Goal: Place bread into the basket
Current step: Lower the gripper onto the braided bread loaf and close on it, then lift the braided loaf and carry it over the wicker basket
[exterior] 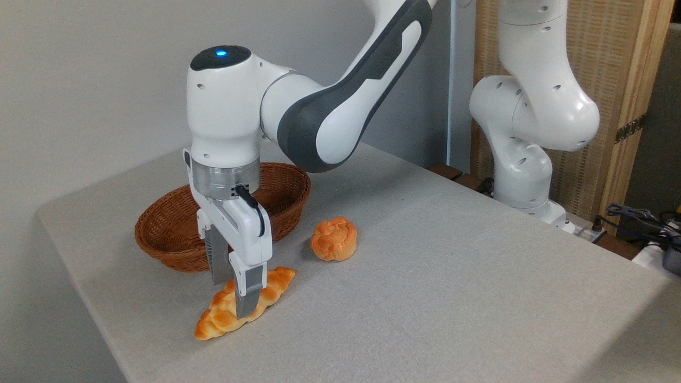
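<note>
Basket (175, 234): oval, shallow, reddish-brown woven wicker with a thick rim. It stands on the table (452, 276) directly behind the pincer and reaches out to either side of it. The visible part of its inside, the far wall and a strip of floor on the left, holds nothing. The middle of its bowl is covered by the arm's wrist and the pincer body, so that part cannot be checked.

Bread (223, 314): long braided loaf, golden-orange with paler seams and pointed ends. It lies flat on the grey cloth-covered table, outside the basket and just in front of it, set diagonally with one tip toward the near left and the other toward the far right.

Pincer (234, 298): white body, grey fingers (249, 298), pointing straight down. It stands over the middle of the loaf, one finger on the near side and one on the far side, so the bread lies between them. The fingers are fully open, wider than the loaf. They only flank the crust and do not press it.

Bun (333, 239): small, round, orange, knotted. It sits on the table to the right of the pincer, apart from both loaf and basket.

Arm: white and dark grey, a blue light on the wrist top; its upper links are cut off by the top edge.
</note>
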You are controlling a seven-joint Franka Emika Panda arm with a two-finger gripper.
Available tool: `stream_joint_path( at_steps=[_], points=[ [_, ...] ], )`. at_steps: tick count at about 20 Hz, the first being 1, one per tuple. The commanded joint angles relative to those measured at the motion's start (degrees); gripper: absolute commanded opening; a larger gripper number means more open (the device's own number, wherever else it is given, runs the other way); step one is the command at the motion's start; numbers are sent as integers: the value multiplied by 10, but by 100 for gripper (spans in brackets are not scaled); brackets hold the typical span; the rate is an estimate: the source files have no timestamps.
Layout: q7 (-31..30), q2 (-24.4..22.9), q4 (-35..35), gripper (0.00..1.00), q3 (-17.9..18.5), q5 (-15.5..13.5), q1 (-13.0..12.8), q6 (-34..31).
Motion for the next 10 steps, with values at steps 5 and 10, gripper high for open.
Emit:
stream_joint_path(
  at_steps=[5,10],
  points=[
    [12,-4,-12,24,-10,1,0,11],
    [22,-3,-12,25,-10,1,0,11]
  ],
)
